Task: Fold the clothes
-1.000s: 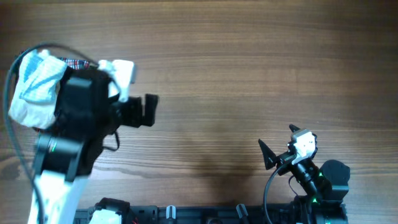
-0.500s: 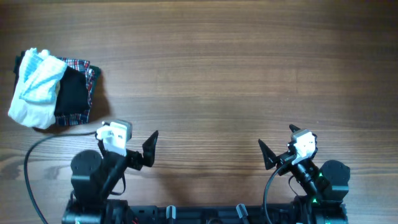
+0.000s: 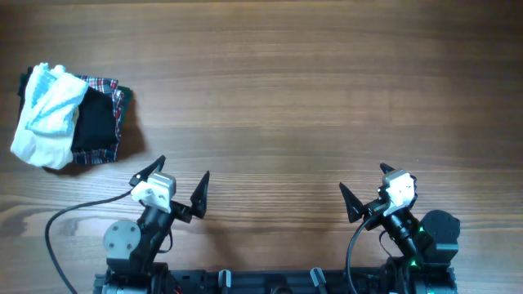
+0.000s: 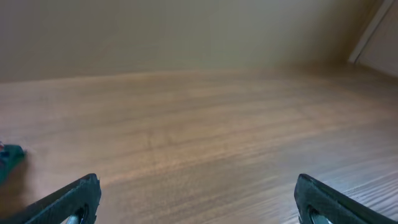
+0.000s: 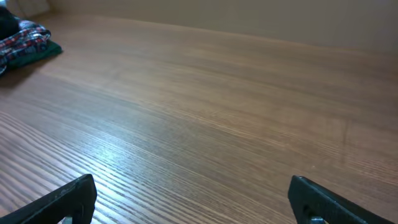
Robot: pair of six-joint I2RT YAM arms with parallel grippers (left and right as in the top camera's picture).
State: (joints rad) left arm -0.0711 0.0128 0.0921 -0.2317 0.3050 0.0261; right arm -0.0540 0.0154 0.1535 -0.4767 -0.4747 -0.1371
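The clothes, a crumpled pale blue-and-white garment, lie at the table's far left on top of a small pile. My left gripper sits near the front edge, well below and to the right of the pile, open and empty. In the left wrist view its gripper frames only bare wood between wide-apart fingers. My right gripper rests at the front right, also open with nothing in it. The right wrist view shows that gripper over bare table.
Under the clothes lie a black garment and a red-plaid garment. The plaid garment also shows far left in the right wrist view. The wooden table stretches from the pile to the right.
My left arm has pulled back from over the pile to the front edge, leaving the pile uncovered. The right arm has not moved.
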